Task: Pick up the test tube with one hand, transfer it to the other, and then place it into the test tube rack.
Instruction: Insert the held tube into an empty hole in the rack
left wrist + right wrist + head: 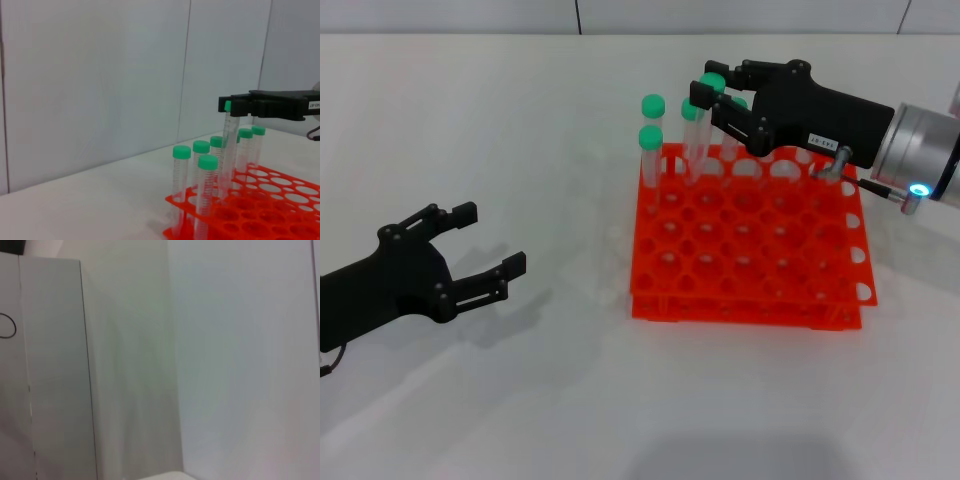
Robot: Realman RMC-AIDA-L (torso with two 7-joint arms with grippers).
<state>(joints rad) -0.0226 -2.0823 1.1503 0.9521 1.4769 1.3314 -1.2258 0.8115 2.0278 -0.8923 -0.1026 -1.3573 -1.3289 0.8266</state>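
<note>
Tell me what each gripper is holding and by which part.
The right gripper grips a slim clear green-capped test tube just under its cap, above the orange-red rack. The left gripper holds nothing, jaws open.

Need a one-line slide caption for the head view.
Right gripper lowers a green-capped test tube into the orange rack beside other tubes; left gripper waits open above the table.

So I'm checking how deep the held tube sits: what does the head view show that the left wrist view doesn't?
Only the head view shows the open black left gripper off to the rack's left. Both views show the held slim clear green-capped test tube reaching down to the rack's top. Both show the labelled black right gripper and the orange-red perforated plastic rack.
</note>
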